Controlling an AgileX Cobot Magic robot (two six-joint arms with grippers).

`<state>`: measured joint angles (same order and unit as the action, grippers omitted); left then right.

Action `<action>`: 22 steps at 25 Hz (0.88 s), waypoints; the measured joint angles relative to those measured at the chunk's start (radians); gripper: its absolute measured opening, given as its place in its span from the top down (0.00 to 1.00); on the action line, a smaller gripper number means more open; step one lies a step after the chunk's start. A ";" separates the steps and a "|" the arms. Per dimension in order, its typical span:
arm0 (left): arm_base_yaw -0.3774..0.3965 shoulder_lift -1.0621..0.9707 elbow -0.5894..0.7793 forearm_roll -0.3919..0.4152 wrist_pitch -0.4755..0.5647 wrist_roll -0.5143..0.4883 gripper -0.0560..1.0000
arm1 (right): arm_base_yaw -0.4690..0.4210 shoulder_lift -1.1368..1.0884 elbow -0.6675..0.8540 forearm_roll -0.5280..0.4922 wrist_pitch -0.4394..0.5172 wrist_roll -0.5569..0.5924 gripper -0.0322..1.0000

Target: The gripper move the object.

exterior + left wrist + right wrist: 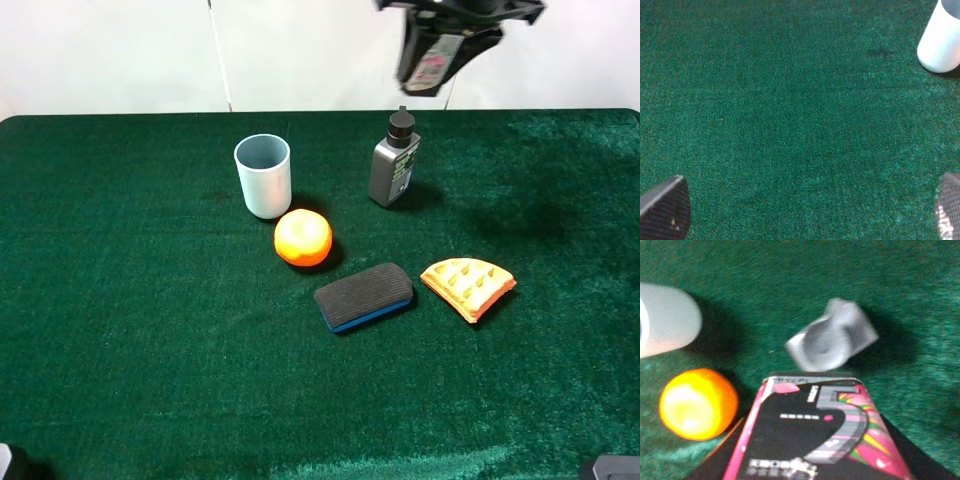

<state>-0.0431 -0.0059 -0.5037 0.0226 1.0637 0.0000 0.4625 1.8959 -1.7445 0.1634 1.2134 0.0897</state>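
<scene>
My right gripper (455,20) is at the top edge of the exterior view, high above the far side of the table. It is shut on the object (430,58), a small dark box with a pink, white and green label. In the right wrist view the object (820,440) fills the lower middle and hides the fingers. It hangs above the grey bottle (832,335) and the orange (697,402). My left gripper (810,210) is open and empty over bare green cloth, with its fingertips (665,207) far apart.
On the green table (120,330) stand a pale blue cup (264,176), also in the left wrist view (941,37), and a grey bottle with a black cap (394,160). An orange (303,238), a board eraser (364,296) and a waffle piece (467,286) lie nearer the front.
</scene>
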 joint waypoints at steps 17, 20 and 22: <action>0.000 0.000 0.000 0.000 0.000 0.000 0.01 | 0.288 0.000 0.000 0.021 -0.141 0.076 0.64; 0.000 0.000 0.000 0.000 0.000 0.000 0.01 | 0.319 0.000 0.000 0.027 -0.181 0.087 0.64; 0.000 0.000 0.000 0.000 0.000 0.000 0.01 | 0.337 0.000 0.000 0.029 -0.208 0.089 0.64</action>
<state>-0.0431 -0.0059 -0.5037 0.0226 1.0637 0.0000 0.7998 1.8959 -1.7445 0.1928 1.0049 0.1789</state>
